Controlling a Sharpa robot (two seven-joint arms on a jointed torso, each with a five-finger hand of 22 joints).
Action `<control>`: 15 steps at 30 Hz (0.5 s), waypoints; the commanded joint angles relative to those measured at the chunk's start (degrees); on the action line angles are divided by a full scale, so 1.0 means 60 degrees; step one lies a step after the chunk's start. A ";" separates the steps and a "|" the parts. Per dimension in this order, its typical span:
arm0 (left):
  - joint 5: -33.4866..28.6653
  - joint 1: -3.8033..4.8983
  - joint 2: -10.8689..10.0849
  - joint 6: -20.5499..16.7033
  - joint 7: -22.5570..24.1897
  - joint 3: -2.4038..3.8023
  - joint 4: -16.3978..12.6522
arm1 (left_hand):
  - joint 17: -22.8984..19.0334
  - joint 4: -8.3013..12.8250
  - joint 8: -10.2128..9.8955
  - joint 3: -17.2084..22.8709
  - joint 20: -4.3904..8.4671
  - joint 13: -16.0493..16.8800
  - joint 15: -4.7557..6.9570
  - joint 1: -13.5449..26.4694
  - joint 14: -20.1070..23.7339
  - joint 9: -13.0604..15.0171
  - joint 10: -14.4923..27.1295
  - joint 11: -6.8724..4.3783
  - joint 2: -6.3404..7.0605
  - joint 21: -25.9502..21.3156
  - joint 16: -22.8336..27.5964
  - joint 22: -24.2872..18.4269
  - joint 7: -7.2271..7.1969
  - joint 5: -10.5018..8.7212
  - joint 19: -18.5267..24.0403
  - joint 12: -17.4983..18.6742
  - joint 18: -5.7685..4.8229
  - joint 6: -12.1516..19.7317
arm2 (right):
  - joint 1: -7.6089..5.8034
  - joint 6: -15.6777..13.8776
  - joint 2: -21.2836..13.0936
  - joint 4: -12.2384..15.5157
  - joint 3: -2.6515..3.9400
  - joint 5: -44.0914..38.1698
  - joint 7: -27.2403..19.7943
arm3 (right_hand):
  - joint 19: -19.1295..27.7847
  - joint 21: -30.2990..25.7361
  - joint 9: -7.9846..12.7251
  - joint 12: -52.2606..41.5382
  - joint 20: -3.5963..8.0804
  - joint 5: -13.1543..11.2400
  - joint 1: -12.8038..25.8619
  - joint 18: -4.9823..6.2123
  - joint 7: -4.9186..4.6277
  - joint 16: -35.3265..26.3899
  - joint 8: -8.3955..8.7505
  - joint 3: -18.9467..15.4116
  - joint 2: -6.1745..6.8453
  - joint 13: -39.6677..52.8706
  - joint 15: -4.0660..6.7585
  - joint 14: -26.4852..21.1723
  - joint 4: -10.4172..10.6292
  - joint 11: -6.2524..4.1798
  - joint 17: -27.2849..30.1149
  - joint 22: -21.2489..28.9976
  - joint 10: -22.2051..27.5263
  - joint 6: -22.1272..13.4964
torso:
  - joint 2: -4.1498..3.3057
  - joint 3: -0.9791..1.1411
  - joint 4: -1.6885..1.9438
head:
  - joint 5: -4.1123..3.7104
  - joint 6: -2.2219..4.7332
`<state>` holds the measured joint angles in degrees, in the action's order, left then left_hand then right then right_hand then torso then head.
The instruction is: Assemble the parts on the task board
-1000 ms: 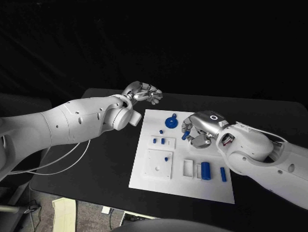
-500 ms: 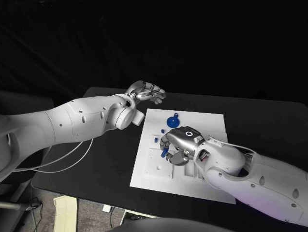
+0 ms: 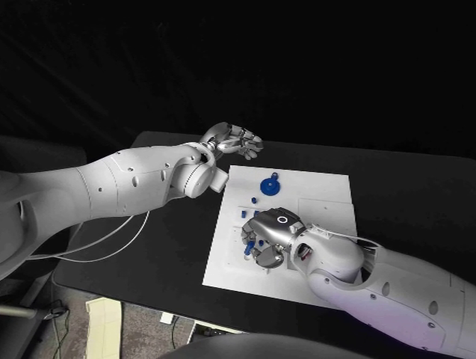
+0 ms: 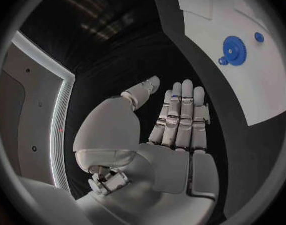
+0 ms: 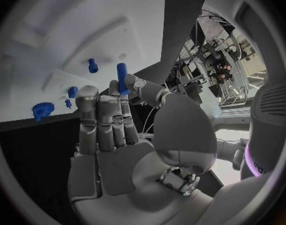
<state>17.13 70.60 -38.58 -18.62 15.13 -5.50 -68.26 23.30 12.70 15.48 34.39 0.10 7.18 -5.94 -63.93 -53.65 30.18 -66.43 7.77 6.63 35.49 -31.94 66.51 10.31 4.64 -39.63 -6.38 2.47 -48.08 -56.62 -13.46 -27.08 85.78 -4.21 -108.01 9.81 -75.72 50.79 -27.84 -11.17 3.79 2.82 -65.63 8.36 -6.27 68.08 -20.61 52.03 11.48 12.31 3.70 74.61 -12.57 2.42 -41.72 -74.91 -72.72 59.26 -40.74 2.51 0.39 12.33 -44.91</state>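
- At the left of the head view, the left hand [image 3: 232, 141] is held above the black table [image 3: 410, 187], just beyond the far left corner of the task board [image 3: 329, 194]. In its wrist view the fingers [image 4: 182, 116] lie straight and close together, and nothing is held.
- Further right, on the far part of the board, a blue gear [image 3: 270, 185] is seen lying flat, with a small blue part [image 3: 254, 200] just beside it. Both appear loose rather than fitted, as far as can be judged.
- At the middle of the board, the right hand [image 3: 266, 239] is held low over the near left area, palm down.
- In the right wrist view, a blue peg [image 5: 122, 77] is pinched upright between the thumb and the fingertips [image 5: 115, 89], above the board's raised blocks.
- A short blue peg [image 5: 92, 65] is seen standing on the board beyond the hand; whether it is seated cannot be told.
- The work is judged to be at an early or middle stage: the held peg is not yet placed, and the gear and small parts remain to be fitted.
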 commanded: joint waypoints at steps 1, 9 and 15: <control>-0.0042 0.0013 0.0035 0.0124 0.0089 0.0008 -0.0029 | 0.0012 0.0020 0.0033 -0.0060 -0.0076 -0.0011 -0.0024 0.0020 -0.0016 -0.0011 0.0048 -0.0014 -0.0102 -0.0048 0.0038 0.0010 -0.0003 -0.0030 -0.0017 0.0036 0.0182 0.0066 | 0.0071 0.0015 0.0069 -0.0088 -0.0015 -0.0261 -0.0100 | -0.0021 0.0033 -0.0008 -0.0029 0.0063 -0.0003 -0.0005 0.1106 0.0021 0.0023 -0.0032 0.0058 -0.0058 0.0018 0.0078 -0.0046 0.0003 -0.0024 0.0015 -0.0159 -0.0227 0.0051 | -0.0002 0.0012 -0.0011 | 0.0031 -0.0030; -0.0042 0.0013 0.0052 0.0147 0.0080 0.0008 -0.0026 | 0.0026 0.0013 0.0037 -0.0065 -0.0078 -0.0012 -0.0026 0.0031 -0.0018 -0.0014 0.0049 -0.0013 -0.0110 -0.0056 0.0052 0.0014 -0.0002 -0.0030 -0.0018 0.0036 0.0181 0.0069 | 0.0201 0.0064 0.0199 -0.0241 -0.0039 -0.0298 -0.0076 | -0.0021 0.0033 -0.0008 -0.0028 0.0068 -0.0003 -0.0001 0.1107 0.0020 0.0022 -0.0031 0.0060 -0.0065 0.0021 0.0078 -0.0047 -0.0005 -0.0024 0.0016 -0.0159 -0.0225 0.0049 | -0.0002 0.0021 -0.0009 | 0.0068 -0.0075; -0.0042 0.0013 0.0053 0.0150 0.0076 0.0008 -0.0020 | 0.0032 0.0012 0.0038 -0.0067 -0.0078 -0.0013 -0.0026 0.0034 -0.0019 -0.0015 0.0050 -0.0012 -0.0112 -0.0059 0.0059 0.0015 -0.0001 -0.0031 -0.0019 0.0036 0.0180 0.0070 | 0.0221 0.0109 0.0210 -0.0295 -0.0077 -0.0336 -0.0063 | -0.0020 0.0033 -0.0008 -0.0029 0.0071 -0.0003 0.0001 0.1107 0.0019 0.0022 -0.0030 0.0061 -0.0070 0.0022 0.0078 -0.0048 -0.0009 -0.0024 0.0017 -0.0158 -0.0224 0.0049 | 0.0000 0.0013 -0.0010 | 0.0094 -0.0106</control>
<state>17.13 70.60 -38.39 -18.46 15.10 -5.50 -68.28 23.42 12.70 15.48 34.39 0.10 7.19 -5.93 -63.70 -53.65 30.18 -66.43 7.77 6.41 35.48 -31.94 66.55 10.31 4.64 -39.63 -6.38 2.46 -48.09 -55.34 -13.38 -25.87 84.02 -4.65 -109.01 9.78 -75.72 50.79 -27.79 -11.06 3.77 2.82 -65.46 8.36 -6.19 68.08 -20.55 52.02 11.64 12.55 3.70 74.61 -12.58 2.42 -41.67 -74.91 -72.72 59.15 -40.75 2.61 0.34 12.84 -45.51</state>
